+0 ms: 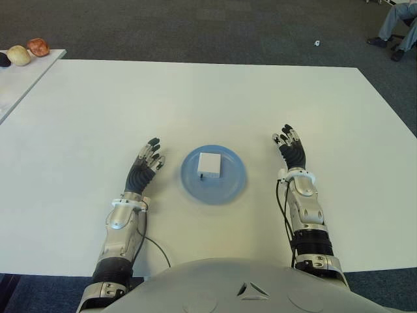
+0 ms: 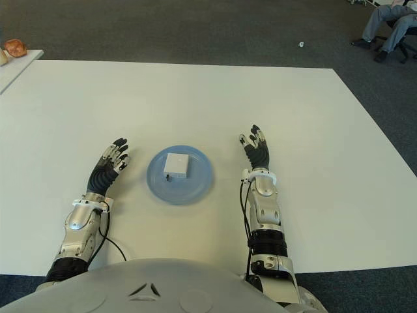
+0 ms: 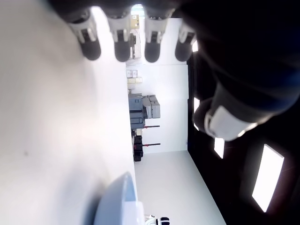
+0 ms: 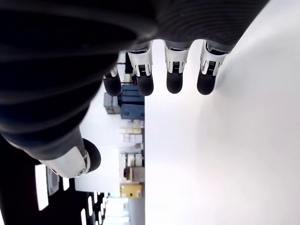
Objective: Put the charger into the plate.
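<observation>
1. One step appears complete: the charger (image 1: 210, 164), a small white block, is seen lying inside the blue plate (image 1: 234, 185), slightly toward its far side. The task is judged done as far as can be shown.
2. The plate is placed around the middle of the worktop's depth, about midway between its side edges.
3. The left hand (image 1: 144, 165) is observed just left of the plate, fingers extended and holding nothing; contact with the worktop cannot be confirmed.
4. The right hand (image 1: 290, 148) is noted right of the plate, fingers likewise straight and empty.
5. Nothing further is judged outstanding, apart from perhaps withdrawing the arms.
6. The worktop is white and matte; dark carpet (image 1: 195, 29) surrounds it.
7. A second table (image 1: 13, 81) with rounded objects (image 1: 29, 51) is noted beyond the far left corner; a seated person's legs (image 1: 397, 26) are visible past the far right corner.
</observation>
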You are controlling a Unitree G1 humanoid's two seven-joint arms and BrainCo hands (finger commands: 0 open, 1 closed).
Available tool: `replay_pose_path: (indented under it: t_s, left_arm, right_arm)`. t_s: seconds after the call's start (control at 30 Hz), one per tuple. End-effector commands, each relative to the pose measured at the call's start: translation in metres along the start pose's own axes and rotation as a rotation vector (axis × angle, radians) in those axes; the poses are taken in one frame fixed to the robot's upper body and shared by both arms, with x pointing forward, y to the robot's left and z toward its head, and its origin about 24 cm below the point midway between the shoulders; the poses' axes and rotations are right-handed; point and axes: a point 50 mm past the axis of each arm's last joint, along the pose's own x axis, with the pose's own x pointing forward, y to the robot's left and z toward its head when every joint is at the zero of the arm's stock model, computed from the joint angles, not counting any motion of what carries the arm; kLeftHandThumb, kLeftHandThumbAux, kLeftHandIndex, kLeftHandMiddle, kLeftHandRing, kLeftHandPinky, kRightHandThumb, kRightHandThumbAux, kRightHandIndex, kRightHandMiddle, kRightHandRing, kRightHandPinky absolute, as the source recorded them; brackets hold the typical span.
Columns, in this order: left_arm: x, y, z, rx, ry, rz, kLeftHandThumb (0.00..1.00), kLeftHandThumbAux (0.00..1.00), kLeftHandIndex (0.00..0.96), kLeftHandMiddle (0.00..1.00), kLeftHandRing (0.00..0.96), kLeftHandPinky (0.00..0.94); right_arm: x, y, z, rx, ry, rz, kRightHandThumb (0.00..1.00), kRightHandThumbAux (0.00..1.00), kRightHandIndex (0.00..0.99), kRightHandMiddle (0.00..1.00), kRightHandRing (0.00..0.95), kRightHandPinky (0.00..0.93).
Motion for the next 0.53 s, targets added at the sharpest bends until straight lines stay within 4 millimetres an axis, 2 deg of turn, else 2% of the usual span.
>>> replay_pose_path:
  t_s: [0.03, 0.53]
  left_arm:
    - [-0.004, -0.004, -0.017, -0.025, 0.111, -0.030, 0.000, 0.602, 0.013, 0.027, 0.015, 0.025]
    - [0.021, -0.003, -0.011, -0.036, 0.121, -0.035, 0.000, 0.616, 0.017, 0.037, 0.025, 0.043]
  right_arm:
    - [-0.005, 0.001, -0.008, 0.013, 0.032, -0.004, 0.024, 0.619, 0.008, 0.058, 0.032, 0.036]
    - [-0.017, 0.004, -0.016, 0.002, 0.040, -0.009, 0.012, 0.637, 0.014, 0.078, 0.057, 0.056]
